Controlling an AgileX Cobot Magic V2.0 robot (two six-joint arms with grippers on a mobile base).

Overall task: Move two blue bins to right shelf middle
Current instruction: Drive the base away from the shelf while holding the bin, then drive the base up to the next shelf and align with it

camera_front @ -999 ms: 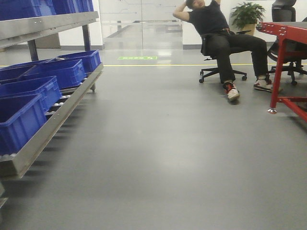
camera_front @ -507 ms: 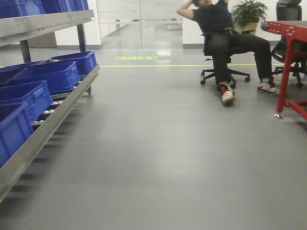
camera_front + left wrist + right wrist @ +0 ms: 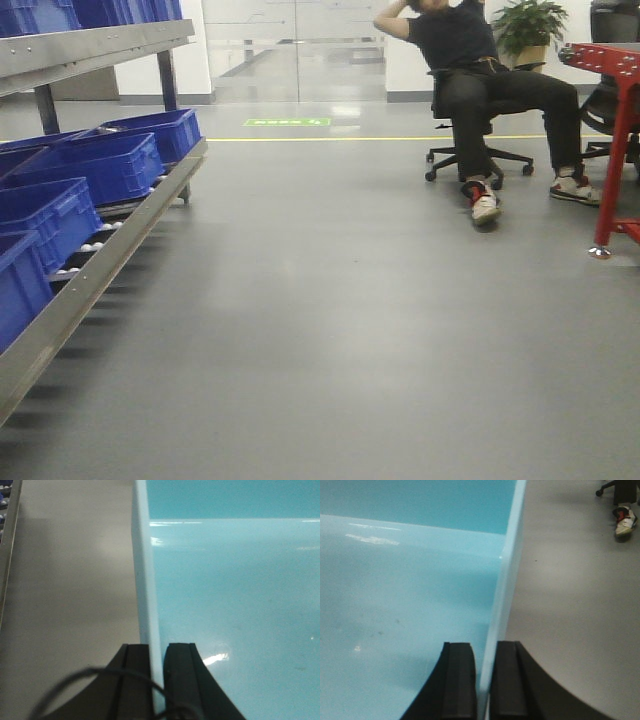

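Left hand (image 3: pixel 158 654) is clenching on the left wall of the pale blue bin (image 3: pixel 230 595). Right hand (image 3: pixel 484 652) is gripping its right wall. Grey floor (image 3: pixel 570 605) is showing outside both walls.

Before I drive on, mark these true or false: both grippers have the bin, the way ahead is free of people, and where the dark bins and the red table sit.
1. The left gripper has a finger on each side of the pale blue bin wall. True.
2. The right gripper is open and clear of the bin. False: it is closed on the bin's right wall.
3. Dark blue bins sit on the rack at the left of the front view. True.
4. Nobody is ahead. False: a person sits ahead, to the right.
5. The red-framed table stands beside the rack. False: it is at the far right edge, across the floor from the rack.
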